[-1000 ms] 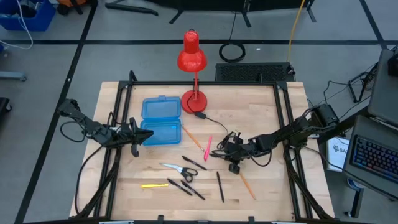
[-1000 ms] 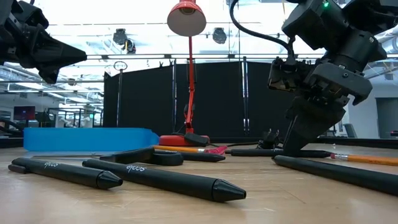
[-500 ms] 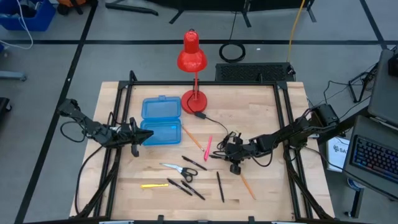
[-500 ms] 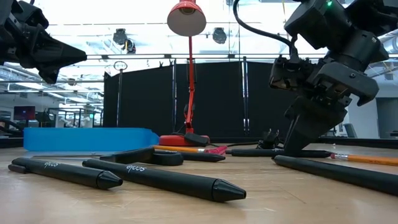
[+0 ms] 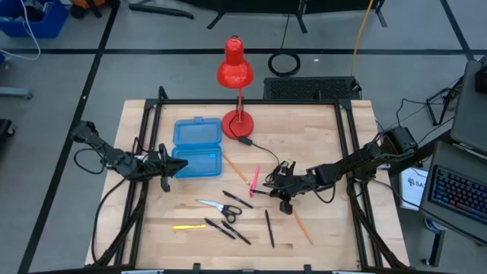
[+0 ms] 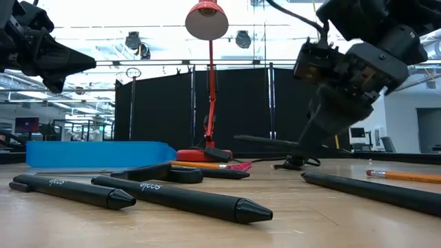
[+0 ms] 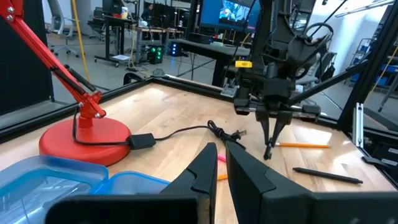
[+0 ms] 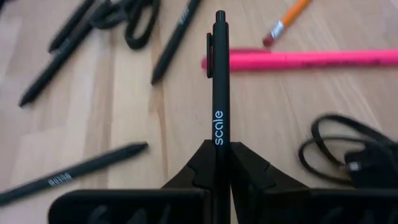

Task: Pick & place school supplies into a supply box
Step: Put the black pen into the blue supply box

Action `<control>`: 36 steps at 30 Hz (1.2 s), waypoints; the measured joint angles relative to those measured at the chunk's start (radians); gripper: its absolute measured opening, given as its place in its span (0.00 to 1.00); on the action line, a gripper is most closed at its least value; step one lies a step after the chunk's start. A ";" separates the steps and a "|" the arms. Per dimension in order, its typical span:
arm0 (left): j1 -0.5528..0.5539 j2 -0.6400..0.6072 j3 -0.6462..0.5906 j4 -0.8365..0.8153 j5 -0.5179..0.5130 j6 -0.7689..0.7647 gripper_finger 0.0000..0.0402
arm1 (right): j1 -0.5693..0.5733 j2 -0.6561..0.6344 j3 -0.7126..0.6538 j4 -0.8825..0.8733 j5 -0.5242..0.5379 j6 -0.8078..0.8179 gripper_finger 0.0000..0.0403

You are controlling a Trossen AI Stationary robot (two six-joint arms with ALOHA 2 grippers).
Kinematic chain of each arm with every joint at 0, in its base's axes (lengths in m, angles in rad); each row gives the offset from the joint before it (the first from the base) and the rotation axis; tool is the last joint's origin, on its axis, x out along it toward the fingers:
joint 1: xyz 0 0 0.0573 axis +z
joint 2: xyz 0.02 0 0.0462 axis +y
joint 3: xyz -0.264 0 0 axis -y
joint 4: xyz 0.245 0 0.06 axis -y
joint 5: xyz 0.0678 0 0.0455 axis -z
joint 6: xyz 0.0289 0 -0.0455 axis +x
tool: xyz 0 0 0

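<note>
The open blue supply box (image 5: 198, 148) lies at the table's left. Beside its near left corner my left gripper (image 5: 179, 166) waits, shut and holding nothing. Pink (image 5: 254, 181), orange (image 5: 234, 169) and yellow (image 5: 189, 226) pencils, black pens (image 5: 268, 228) and the scissors (image 5: 221, 207) lie flat on the wood. Right of the pink pencil, my right gripper (image 5: 275, 192) is shut on a black pen (image 6: 265, 140) held above the table. My right gripper pinches the pen's shaft (image 8: 219, 134) between its two fingers, away from the clip end (image 8: 211, 53). The fingers come from the table's right, slanting down. The pen sticks out past the fingertips (image 6: 306, 141) toward the left, about level and clear of the table.
A red desk lamp (image 5: 237, 91) stands at the far middle; its black cord and plug (image 5: 280, 166) lie just beyond my right gripper. A second orange pencil (image 5: 303, 227) lies near the right gripper. More black pens (image 6: 179, 200) lie close to the near edge.
My right gripper has risen and tipped its fingers up toward level while staying shut. The black pen, which lay on the table, has come up with it and now hangs clear, about level.
</note>
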 joint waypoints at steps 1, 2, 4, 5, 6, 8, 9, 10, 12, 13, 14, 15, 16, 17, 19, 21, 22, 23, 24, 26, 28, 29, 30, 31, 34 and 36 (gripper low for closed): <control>0.000 0.000 0.000 0.000 0.000 0.000 0.09 | 0.000 0.000 0.000 0.007 0.001 -0.002 0.04; 0.000 0.000 0.000 0.000 0.000 0.000 0.09 | -0.003 0.000 0.000 0.016 0.001 -0.008 0.04; 0.000 0.000 0.000 0.001 0.000 0.000 0.09 | -0.008 0.000 0.000 0.044 0.001 -0.026 0.04; 0.000 0.000 0.000 0.001 0.000 0.000 0.09 | -0.009 0.000 0.000 0.063 0.002 -0.033 0.04; 0.000 0.000 0.000 0.001 0.000 0.000 0.09 | -0.014 0.000 0.001 0.079 0.003 -0.041 0.04; 0.000 0.000 0.000 0.001 0.000 0.000 0.09 | -0.019 0.000 0.001 0.104 0.003 -0.056 0.04; 0.000 0.000 0.000 0.001 0.000 0.000 0.09 | -0.023 0.000 0.001 0.112 0.003 -0.061 0.04; 0.000 0.000 0.000 0.001 0.000 0.000 0.09 | -0.027 0.000 0.001 0.121 0.002 -0.066 0.04; 0.000 0.000 0.000 0.001 0.000 0.000 0.09 | -0.034 0.000 0.001 0.148 0.001 -0.083 0.04; 0.000 0.000 0.000 0.001 0.000 0.000 0.09 | -0.036 0.000 0.002 0.160 0.001 -0.090 0.04; 0.000 0.000 0.000 0.001 0.000 0.000 0.09 | -0.040 0.000 0.004 0.165 0.000 -0.098 0.04; 0.000 0.000 0.000 0.001 0.000 0.000 0.09 | -0.042 0.000 0.009 0.165 0.000 -0.105 0.04; 0.000 0.000 0.000 0.001 0.000 0.000 0.09 | -0.044 0.000 0.015 0.165 0.000 -0.110 0.04; 0.000 0.000 0.000 0.001 0.000 0.000 0.09 | -0.047 0.000 0.023 0.165 0.000 -0.121 0.04; 0.000 0.000 0.000 0.001 0.000 0.000 0.09 | -0.051 0.000 0.046 0.164 0.000 -0.152 0.04; 0.000 0.000 0.000 0.002 0.000 0.000 0.09 | -0.057 -0.001 0.070 0.161 0.000 -0.186 0.04; 0.000 0.000 0.000 0.002 0.000 0.000 0.09 | -0.062 -0.001 0.084 0.151 0.000 -0.202 0.04; 0.000 0.000 0.000 0.002 0.000 0.000 0.09 | -0.068 -0.001 0.096 0.142 0.000 -0.217 0.04; 0.000 0.000 0.000 0.002 0.000 0.000 0.09 | -0.075 -0.001 0.109 0.132 0.000 -0.231 0.04; 0.000 0.000 0.000 0.002 0.000 0.000 0.09 | -0.090 -0.001 0.133 0.120 0.000 -0.259 0.04; 0.000 0.000 0.000 0.004 0.000 0.000 0.09 | -0.104 -0.001 0.155 0.117 -0.001 -0.285 0.04; 0.000 0.000 0.000 0.004 0.000 0.000 0.09 | -0.112 -0.001 0.163 0.117 -0.001 -0.297 0.04; 0.000 0.000 0.000 0.005 0.001 0.000 0.09 | -0.120 -0.001 0.170 0.115 0.000 -0.310 0.04; 0.000 0.000 0.000 0.008 0.001 0.000 0.09 | -0.128 -0.001 0.177 0.111 -0.001 -0.320 0.04; 0.000 0.000 0.000 0.023 0.002 0.001 0.09 | -0.149 0.001 0.199 0.112 -0.001 -0.348 0.04; 0.000 0.000 0.000 0.044 0.004 0.010 0.09 | -0.161 0.011 0.218 0.113 -0.003 -0.367 0.04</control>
